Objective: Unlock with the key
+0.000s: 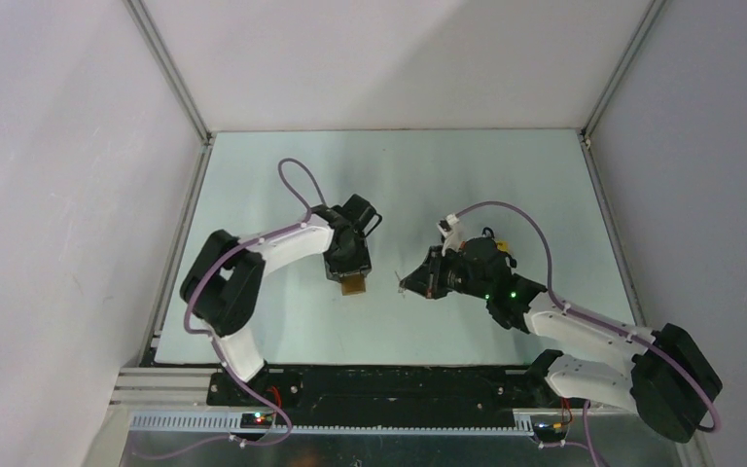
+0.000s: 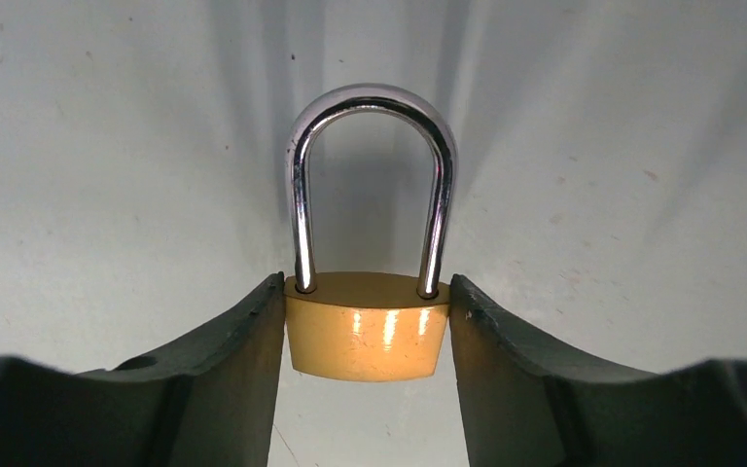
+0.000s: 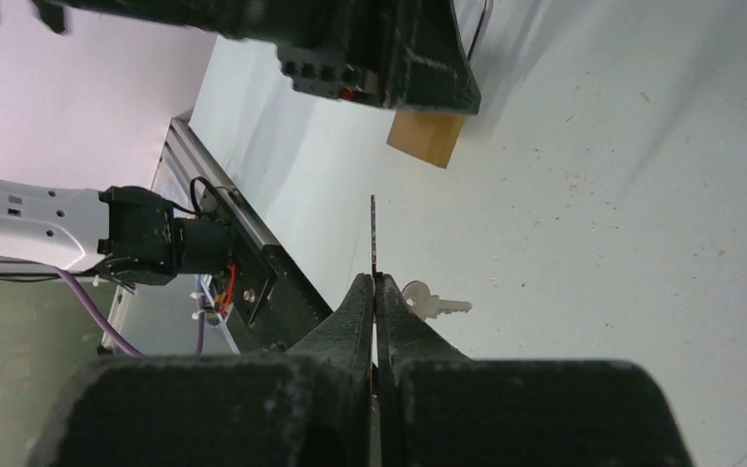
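A brass padlock [image 2: 365,331] with a closed steel shackle [image 2: 370,107] is clamped by its two sides in my left gripper [image 2: 367,311], held off the table. In the top view the padlock [image 1: 353,285] hangs below the left gripper [image 1: 347,265]. My right gripper [image 3: 375,287] is shut on a thin key [image 3: 373,229], seen edge-on, its blade sticking out towards the padlock's brass body [image 3: 427,138]. In the top view the right gripper [image 1: 416,282] is a short gap to the right of the padlock. The keyhole is not visible.
A second silver key [image 3: 438,303] shows just beside the right fingers; I cannot tell if it hangs or lies on the table. The pale green table [image 1: 467,185] is walled by white panels. The black base rail [image 1: 379,384] runs along the near edge.
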Motion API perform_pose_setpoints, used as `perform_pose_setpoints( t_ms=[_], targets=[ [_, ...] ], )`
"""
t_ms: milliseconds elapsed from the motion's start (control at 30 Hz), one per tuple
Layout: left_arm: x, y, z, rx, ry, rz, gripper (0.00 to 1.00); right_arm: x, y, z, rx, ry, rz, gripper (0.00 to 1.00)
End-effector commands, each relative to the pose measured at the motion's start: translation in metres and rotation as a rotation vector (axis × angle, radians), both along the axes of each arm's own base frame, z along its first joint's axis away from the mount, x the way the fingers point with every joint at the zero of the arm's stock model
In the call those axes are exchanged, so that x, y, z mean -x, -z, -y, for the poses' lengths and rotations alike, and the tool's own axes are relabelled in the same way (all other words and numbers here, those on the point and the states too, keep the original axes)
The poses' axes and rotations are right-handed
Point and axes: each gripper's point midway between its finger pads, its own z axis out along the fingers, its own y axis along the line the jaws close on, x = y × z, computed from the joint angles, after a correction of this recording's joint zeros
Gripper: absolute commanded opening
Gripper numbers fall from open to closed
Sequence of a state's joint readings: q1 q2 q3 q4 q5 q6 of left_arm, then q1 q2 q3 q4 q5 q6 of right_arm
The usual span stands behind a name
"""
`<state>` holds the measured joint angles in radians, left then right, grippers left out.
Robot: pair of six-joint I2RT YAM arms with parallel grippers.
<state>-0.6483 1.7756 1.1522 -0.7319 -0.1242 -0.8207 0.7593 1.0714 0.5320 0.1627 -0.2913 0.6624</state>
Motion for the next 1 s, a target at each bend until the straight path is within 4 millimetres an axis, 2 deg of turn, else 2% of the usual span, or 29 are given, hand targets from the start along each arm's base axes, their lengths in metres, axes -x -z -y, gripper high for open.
perform_pose_setpoints(
  t_ms=[0, 67, 133, 333, 500, 633, 967],
  targets=[
    [-0.014, -0.065, 0.019, 0.199, -0.114, 0.117, 0.1, -0.002, -0.01, -0.019, -0.061, -0.007, 0.038, 0.0],
    [-0.018, -0.089, 0.023, 0.263, -0.133, 0.157, 0.08, -0.001, -0.006, -0.025, -0.067, -0.016, 0.023, 0.0],
    [-0.018, -0.105, 0.026, 0.308, -0.151, 0.175, 0.06, -0.001, -0.001, -0.03, -0.067, -0.018, 0.012, 0.0],
    [-0.014, -0.13, 0.034, 0.43, -0.191, 0.157, 0.0, -0.002, 0.004, -0.044, -0.08, -0.027, 0.029, 0.0],
    [-0.01, -0.141, 0.036, 0.481, -0.212, 0.146, 0.0, -0.003, 0.012, -0.053, -0.088, -0.043, 0.016, 0.0],
    [-0.01, -0.148, 0.034, 0.497, -0.221, 0.164, 0.0, -0.004, 0.011, -0.058, -0.115, -0.052, 0.013, 0.0],
    [-0.01, -0.151, 0.033, 0.5, -0.226, 0.175, 0.0, -0.004, 0.006, -0.064, -0.151, -0.067, 0.02, 0.0]
  ],
)
